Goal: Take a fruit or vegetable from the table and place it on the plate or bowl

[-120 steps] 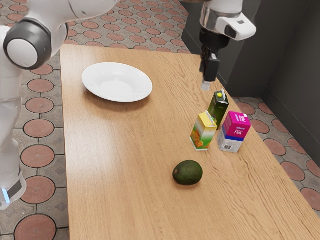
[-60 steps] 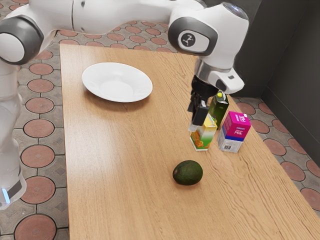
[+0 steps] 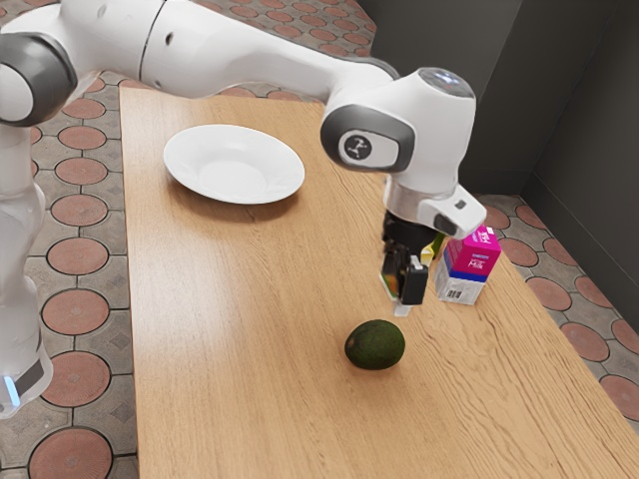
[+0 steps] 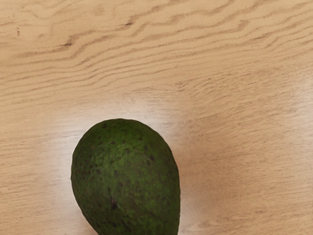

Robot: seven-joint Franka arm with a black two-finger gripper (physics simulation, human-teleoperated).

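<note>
A dark green, pebbly-skinned avocado point(image 3: 374, 344) lies on the light wooden table point(image 3: 250, 329), toward the near edge in the exterior view, touching nothing but the wood. The white seven-joint arm point(image 3: 250, 55) reaches in from the exterior view's upper left and bends down over the tabletop, so that its black two-finger gripper point(image 3: 405, 289) hangs pointing downward just above and slightly behind the avocado, apart from it. Seen side-on like this, I cannot tell whether the gripper is spread or closed; it carries nothing. A pink and white carton point(image 3: 467, 264) stands upright on the table just beside the hand, on the exterior view's right. A round white plate point(image 3: 234, 165) sits well apart from the avocado, near the far corner on the exterior view's left. In the wrist view the avocado point(image 4: 126, 178) lies on the grained wood point(image 4: 195, 58) under the hand, its narrower end pointing toward the bottom edge of the picture
</note>
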